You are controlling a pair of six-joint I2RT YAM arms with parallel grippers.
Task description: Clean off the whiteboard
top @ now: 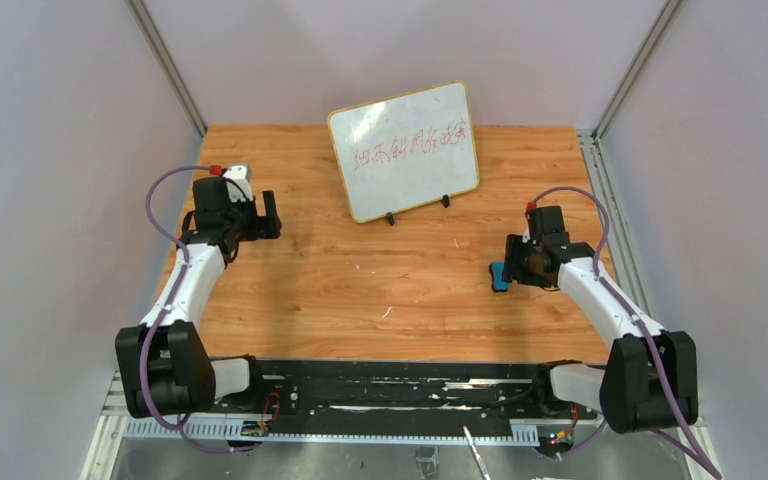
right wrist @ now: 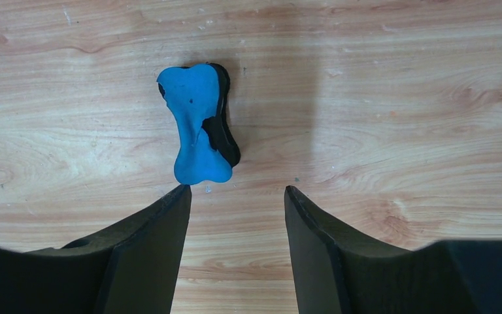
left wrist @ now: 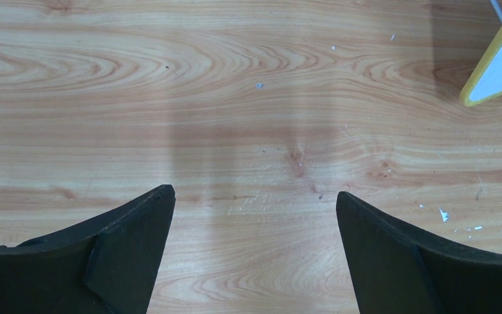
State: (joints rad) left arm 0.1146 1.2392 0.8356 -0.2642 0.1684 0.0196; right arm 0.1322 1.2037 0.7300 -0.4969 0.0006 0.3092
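Note:
The whiteboard [top: 405,150] stands tilted on two black feet at the back middle of the wooden table, with red handwriting across it. Its wood-framed corner shows in the left wrist view [left wrist: 500,62]. A small blue eraser [top: 500,276] with a black pad lies on the table at the right; in the right wrist view it [right wrist: 196,124] lies just ahead of the left fingertip. My right gripper [right wrist: 235,191] is open and empty, just short of the eraser. My left gripper [left wrist: 255,196] is open and empty over bare wood, left of the board.
The wooden table [top: 390,290] is enclosed by grey walls at the left, right and back. A black rail [top: 390,385] with the arm bases runs along the near edge. Small white specks lie on the wood.

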